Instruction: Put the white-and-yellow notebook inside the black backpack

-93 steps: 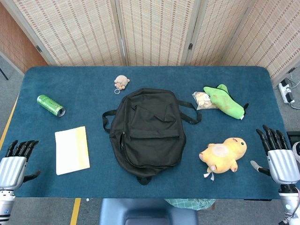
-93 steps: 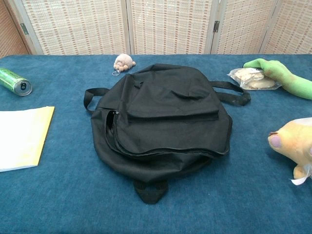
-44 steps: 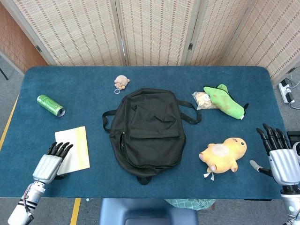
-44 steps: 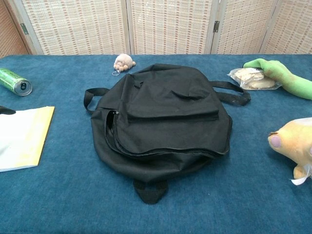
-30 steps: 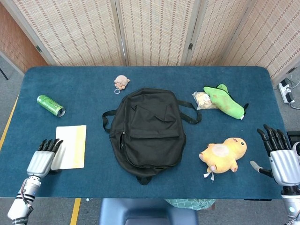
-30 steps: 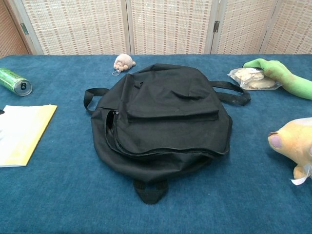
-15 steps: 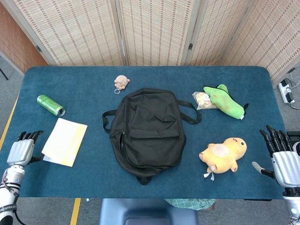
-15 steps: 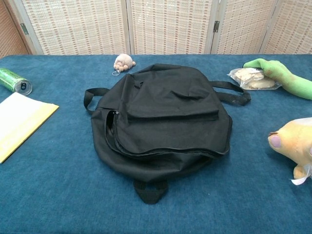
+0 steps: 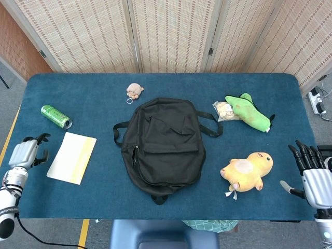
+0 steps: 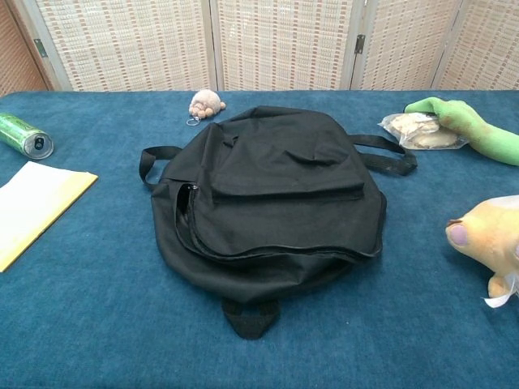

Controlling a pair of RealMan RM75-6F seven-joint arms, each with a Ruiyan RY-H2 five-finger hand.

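left hand (image 9: 23, 153): silver palm, black fingers | right hand (image 9: 314, 179): same

Evenly and brightly lit from above, with no glare. Only soft, faint shadows hugging the black backpack (image 9: 161, 148) on the blue table (image 9: 93, 98). Sharp focus throughout both views, slight wide-angle bending toward the edges.

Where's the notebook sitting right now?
In the head view the notebook lies flat at the table's left side, between the left hand and the black backpack, just below the green can.
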